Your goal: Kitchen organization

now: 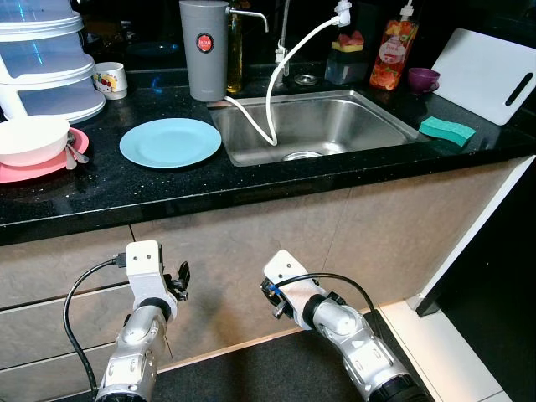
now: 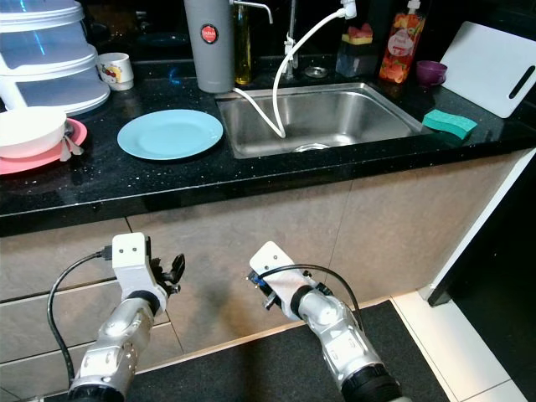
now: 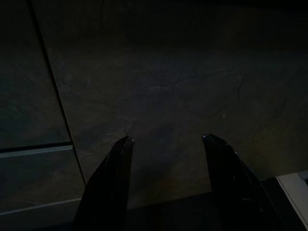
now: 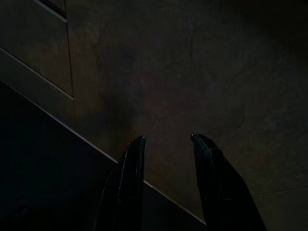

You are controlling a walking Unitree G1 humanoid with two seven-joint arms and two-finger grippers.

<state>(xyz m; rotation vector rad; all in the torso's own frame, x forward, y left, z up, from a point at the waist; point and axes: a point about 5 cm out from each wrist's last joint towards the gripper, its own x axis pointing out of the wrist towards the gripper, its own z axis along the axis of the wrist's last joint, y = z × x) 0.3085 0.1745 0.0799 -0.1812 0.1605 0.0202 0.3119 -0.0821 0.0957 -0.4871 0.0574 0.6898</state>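
A light blue plate (image 1: 170, 141) lies on the black counter (image 1: 251, 188), left of the steel sink (image 1: 381, 126). Further left, a white bowl (image 1: 32, 136) rests on a pink plate (image 1: 42, 167) with a spoon (image 1: 74, 154) beside it. A green sponge (image 1: 446, 130) sits right of the sink. Both arms hang low in front of the cabinet doors, below the counter. In the dark wrist views, my left gripper (image 3: 167, 139) and my right gripper (image 4: 167, 137) are open, facing the cabinet front with nothing between the fingers.
At the back stand a grey jug (image 1: 204, 50), a mug (image 1: 110, 80), stacked clear containers (image 1: 46, 63), a soap bottle (image 1: 395, 46), a purple cup (image 1: 423, 79) and a white cutting board (image 1: 486, 75). A white hose (image 1: 272, 92) droops into the sink. A dark mat (image 1: 268, 368) covers the floor.
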